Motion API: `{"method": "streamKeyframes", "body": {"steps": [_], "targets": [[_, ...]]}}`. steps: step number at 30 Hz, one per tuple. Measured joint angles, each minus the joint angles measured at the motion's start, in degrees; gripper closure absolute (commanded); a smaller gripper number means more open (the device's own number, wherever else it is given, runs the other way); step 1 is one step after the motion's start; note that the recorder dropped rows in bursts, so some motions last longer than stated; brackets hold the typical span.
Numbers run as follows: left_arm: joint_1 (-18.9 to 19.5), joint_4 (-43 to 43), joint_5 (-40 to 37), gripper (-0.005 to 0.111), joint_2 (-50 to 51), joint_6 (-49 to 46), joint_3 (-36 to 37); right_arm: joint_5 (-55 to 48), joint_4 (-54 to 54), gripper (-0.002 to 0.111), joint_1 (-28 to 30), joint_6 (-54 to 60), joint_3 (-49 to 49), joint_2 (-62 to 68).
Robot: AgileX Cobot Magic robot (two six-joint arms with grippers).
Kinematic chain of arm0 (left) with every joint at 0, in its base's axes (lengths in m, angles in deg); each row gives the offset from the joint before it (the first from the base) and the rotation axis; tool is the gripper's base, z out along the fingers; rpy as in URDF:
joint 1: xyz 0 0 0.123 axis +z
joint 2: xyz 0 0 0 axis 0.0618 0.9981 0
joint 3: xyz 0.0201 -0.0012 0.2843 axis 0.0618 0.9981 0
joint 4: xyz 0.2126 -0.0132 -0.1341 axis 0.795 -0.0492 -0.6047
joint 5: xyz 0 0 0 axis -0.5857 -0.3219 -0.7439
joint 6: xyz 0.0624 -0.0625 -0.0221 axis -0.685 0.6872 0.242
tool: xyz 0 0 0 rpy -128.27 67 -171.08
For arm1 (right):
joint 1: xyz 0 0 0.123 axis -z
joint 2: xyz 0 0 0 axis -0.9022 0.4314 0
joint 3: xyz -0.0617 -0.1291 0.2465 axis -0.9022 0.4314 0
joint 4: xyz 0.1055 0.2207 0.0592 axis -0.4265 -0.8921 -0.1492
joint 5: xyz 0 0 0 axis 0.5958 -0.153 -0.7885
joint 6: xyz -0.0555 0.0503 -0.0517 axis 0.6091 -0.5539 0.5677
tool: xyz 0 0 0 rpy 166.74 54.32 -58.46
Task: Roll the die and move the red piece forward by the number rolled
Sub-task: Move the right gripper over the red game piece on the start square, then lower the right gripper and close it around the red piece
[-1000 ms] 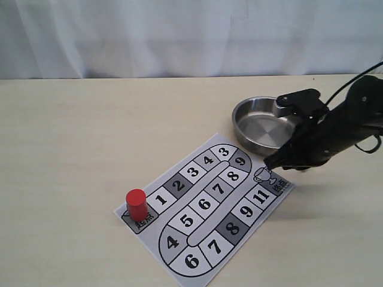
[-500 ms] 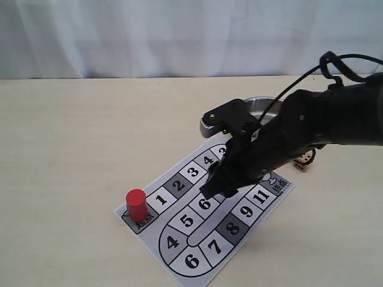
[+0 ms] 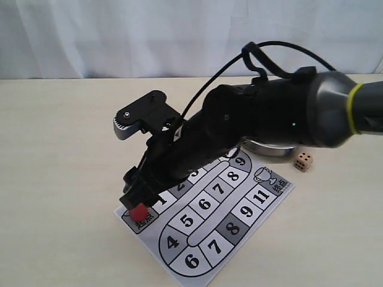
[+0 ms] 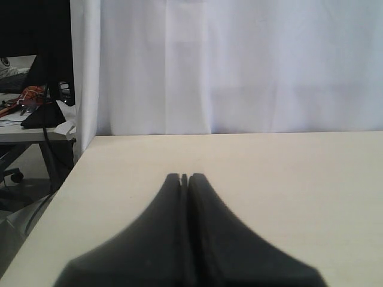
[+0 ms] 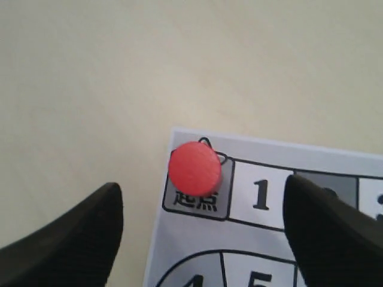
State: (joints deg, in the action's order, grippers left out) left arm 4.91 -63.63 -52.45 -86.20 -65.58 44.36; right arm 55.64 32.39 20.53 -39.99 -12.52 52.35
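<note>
The red piece point(image 5: 194, 167), judged light, rigid and smooth, is best pinched across its round sides by the right tool point(image 5: 202, 186), spread wide above it

Numbered board point(image 3: 206, 224) and steel bowl point(image 3: 272, 150) on table point(image 3: 60, 149).

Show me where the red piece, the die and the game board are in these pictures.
red piece point(image 5: 194, 167), right wrist view, its round top face.
die point(image 3: 303, 161), exterior view, its side face with pips.
game board point(image 3: 232, 228), exterior view, the grey square marked 8.
</note>
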Motion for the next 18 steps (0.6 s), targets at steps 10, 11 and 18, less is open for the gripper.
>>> {"method": "streamKeyframes", "body": {"steps": [10, 11, 18], "targets": [[0.0, 0.0, 0.0, 0.107, 0.0, 0.0, 0.0, 0.4, -4.7, 0.038, -0.2, 0.3, -5.1, 8.3], [0.0, 0.0, 0.0, 0.107, 0.0, 0.0, 0.0, 0.7, -5.2, 0.038, -0.2, 0.8, -5.3, 8.8], [0.0, 0.0, 0.0, 0.107, 0.0, 0.0, 0.0, 3.5, -5.8, 0.038, -0.5, 2.0, -5.4, 11.2]]}}
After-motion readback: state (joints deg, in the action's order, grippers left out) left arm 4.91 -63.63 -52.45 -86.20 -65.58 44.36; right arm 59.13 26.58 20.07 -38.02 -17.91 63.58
